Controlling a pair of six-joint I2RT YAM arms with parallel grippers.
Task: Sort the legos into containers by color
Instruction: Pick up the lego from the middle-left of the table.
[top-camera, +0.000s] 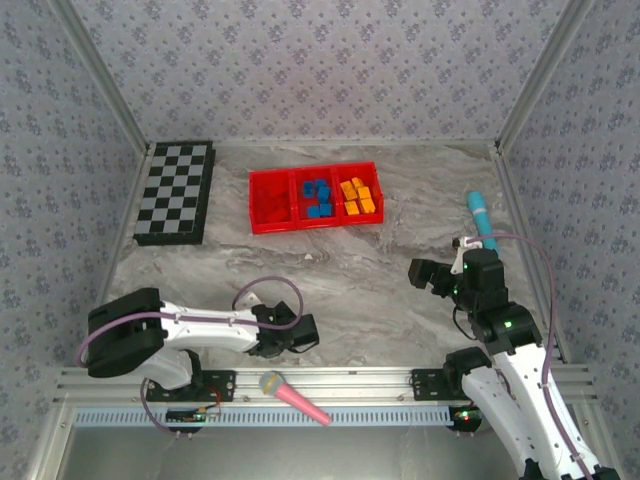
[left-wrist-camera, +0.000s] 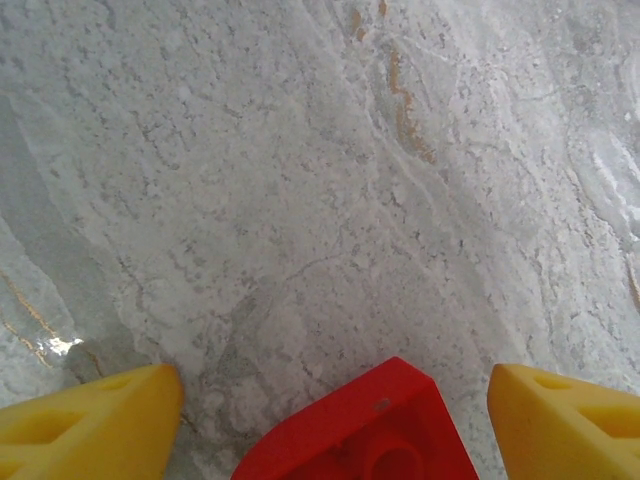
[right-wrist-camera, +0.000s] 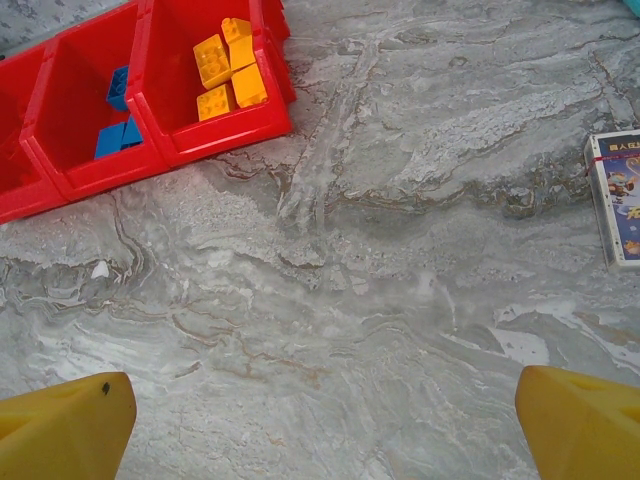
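Your left gripper (left-wrist-camera: 332, 385) has its yellow fingers spread. A small red plastic lego brick (left-wrist-camera: 365, 430) with a round boss on its face lies between them at 6 o'clock in the left wrist view, and bare table shows on either side of it, so it is not pinched. Your right gripper (right-wrist-camera: 325, 400) stands wide apart over bare table with nothing between the jaws. From above, the shallow bright red plastic tray (top-camera: 312, 226) sits at 12 o'clock. Its left compartment holds red legos (top-camera: 272, 200), the middle blue legos (top-camera: 318, 196) and the right orange-yellow legos (top-camera: 358, 196). The grey marble-patterned table (top-camera: 350, 270) is glossy, with pale veins. On it you have a black-and-white checkered board (top-camera: 175, 192) at 10 o'clock and a teal toy microphone (top-camera: 480, 218) at 2 o'clock. A pink toy microphone (top-camera: 296, 396) lies across the metal rail at 6 o'clock. A small printed white box (right-wrist-camera: 615, 198) sits at 3 o'clock in the right wrist view. Lilac floral-patterned walls (top-camera: 320, 70) with aluminium corner posts close in the table.
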